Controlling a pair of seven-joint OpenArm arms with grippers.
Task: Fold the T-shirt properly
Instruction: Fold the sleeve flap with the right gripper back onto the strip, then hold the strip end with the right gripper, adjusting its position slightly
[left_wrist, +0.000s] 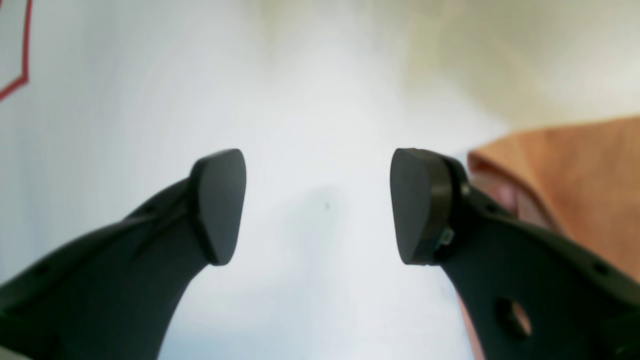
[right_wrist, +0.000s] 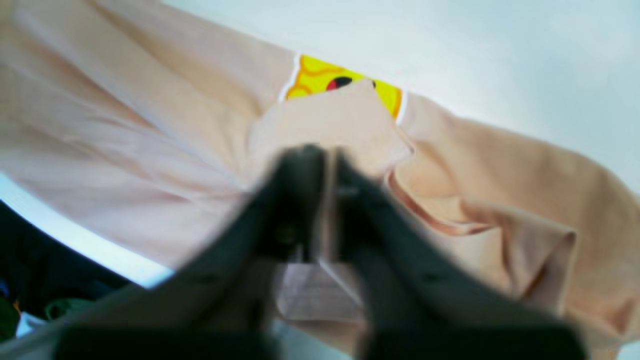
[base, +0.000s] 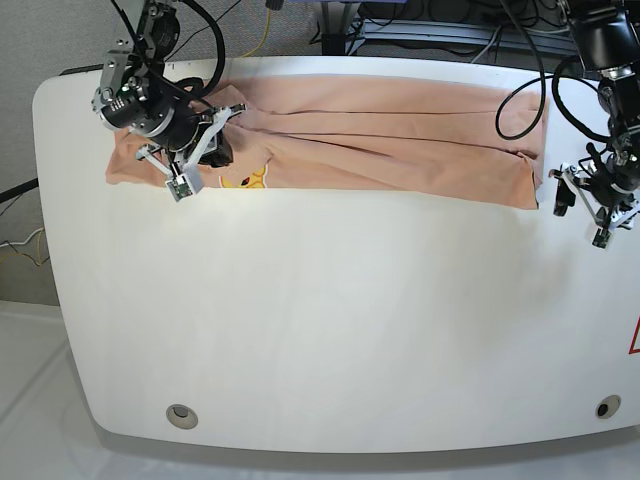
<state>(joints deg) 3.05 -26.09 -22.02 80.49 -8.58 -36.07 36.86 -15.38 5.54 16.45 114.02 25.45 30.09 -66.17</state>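
Your white table (base: 330, 330) carries the T-shirt (base: 400, 140) as a long folded band along its far edge. Your right hand (right_wrist: 322, 165) is pinched tight on cloth near the neck end, likely to carry that end over. Your left hand (left_wrist: 320, 205) hangs spread and empty over bare table just beside the other end.

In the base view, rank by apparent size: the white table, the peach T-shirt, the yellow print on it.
1. White rounded table, by far the largest.
2. Peach cotton T-shirt, a long folded band along the far edge.
3. Yellow print, a small patch, partly hidden.
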